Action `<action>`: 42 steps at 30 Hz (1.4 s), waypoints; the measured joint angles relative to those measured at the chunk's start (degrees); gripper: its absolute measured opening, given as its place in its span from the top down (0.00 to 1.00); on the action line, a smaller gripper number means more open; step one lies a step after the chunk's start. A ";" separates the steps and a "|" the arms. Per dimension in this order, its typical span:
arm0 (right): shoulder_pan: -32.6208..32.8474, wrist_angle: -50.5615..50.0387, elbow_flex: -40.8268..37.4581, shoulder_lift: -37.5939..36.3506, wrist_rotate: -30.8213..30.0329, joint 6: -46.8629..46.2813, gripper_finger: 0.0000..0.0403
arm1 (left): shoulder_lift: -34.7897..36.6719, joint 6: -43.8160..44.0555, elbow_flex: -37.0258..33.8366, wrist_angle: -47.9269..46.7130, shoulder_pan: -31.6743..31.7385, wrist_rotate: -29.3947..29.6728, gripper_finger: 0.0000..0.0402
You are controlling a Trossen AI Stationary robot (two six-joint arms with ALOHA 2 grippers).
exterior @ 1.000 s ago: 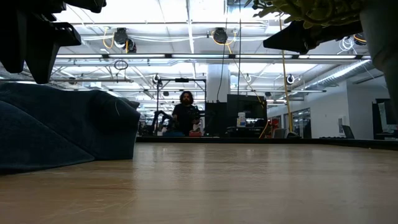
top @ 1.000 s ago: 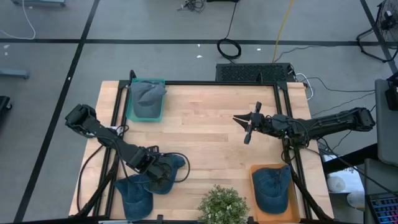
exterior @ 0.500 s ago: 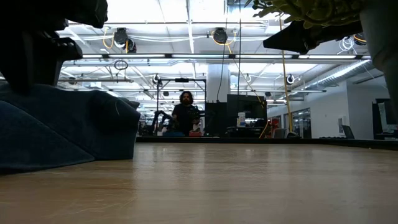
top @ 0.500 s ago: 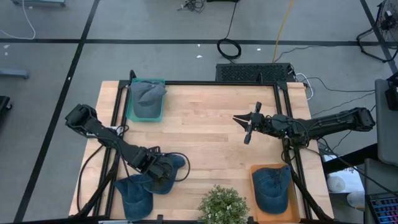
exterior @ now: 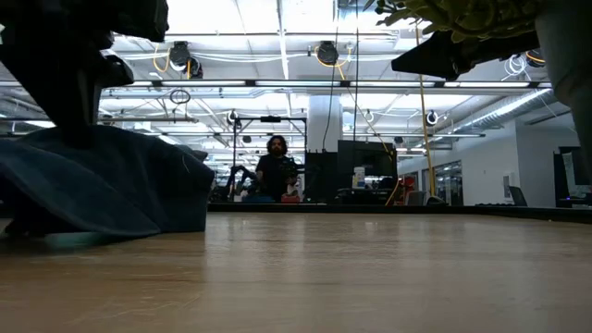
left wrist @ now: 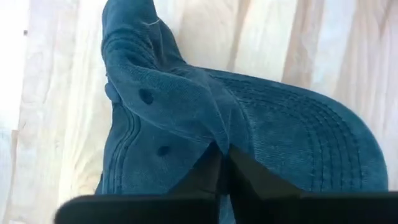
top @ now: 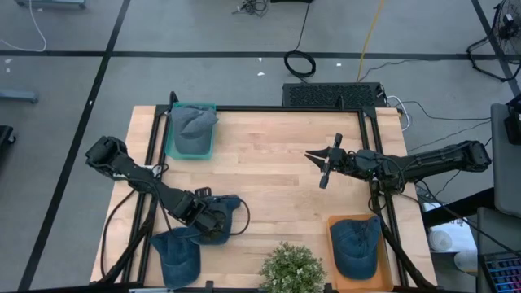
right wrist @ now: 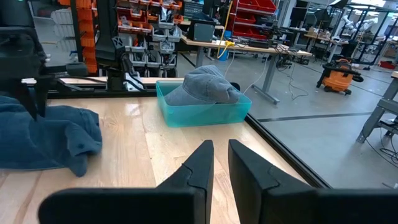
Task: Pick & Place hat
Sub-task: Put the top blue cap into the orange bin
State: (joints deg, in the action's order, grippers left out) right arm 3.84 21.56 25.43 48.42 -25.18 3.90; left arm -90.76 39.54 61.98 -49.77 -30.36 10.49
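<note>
A dark blue hat (top: pixel 228 213) lies on the wooden table near its front left, and my left gripper (top: pixel 207 221) stands over its crown, shut on the cloth. The left wrist view shows the hat's crown (left wrist: pixel 161 106), its brim (left wrist: pixel 323 143) and my left gripper (left wrist: pixel 222 155). In the low view the hat (exterior: pixel 111 185) bulks at the left under my left gripper (exterior: pixel 74 83). My right gripper (top: pixel 326 167) hovers level over the table's right middle, shut and touching nothing. My left gripper pinches a raised fold of the crown cloth (left wrist: pixel 211 134) between its two fingers, close to where the crown meets the brim. The fingers come from above, pointing steeply down. The hat sits on the table, its cloth bunched up toward the fingers.
A second blue hat (top: pixel 175 256) lies at the front left corner. A teal bin (top: pixel 172 146) at the back left holds a grey hat (top: pixel 195 122). An orange tray (top: pixel 334 224) at the front right holds another blue hat (top: pixel 356 244). A potted plant (top: pixel 291 268) stands at the front edge.
My left gripper has sunk a little onto the blue hat and shut, taking hold of its crown cloth. The cloth has been gathered into a fold between the fingers, and the hat's outline has drawn in slightly.
</note>
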 joint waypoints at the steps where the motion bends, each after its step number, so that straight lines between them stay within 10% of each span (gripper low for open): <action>1: 0.00 0.00 0.01 0.00 -0.01 -0.10 0.90 | 0.00 0.24 0.00 0.00 0.29 0.18 0.97; 11: 0.00 0.02 0.00 0.01 -0.01 -0.23 0.90 | 0.00 -14.77 7.05 -1.54 1.56 13.16 0.99; 26: 0.00 -0.02 0.00 0.00 0.01 -1.78 0.90 | 0.00 -53.50 10.67 2.46 8.60 54.50 0.99; 42: 0.00 -0.91 0.00 0.01 -0.06 -3.26 0.90 | -1.03 -104.18 6.23 25.74 17.92 64.51 0.99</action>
State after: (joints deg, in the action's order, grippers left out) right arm 3.84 20.65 25.43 48.43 -25.23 0.64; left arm -91.79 -64.64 68.21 -24.02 -12.44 75.00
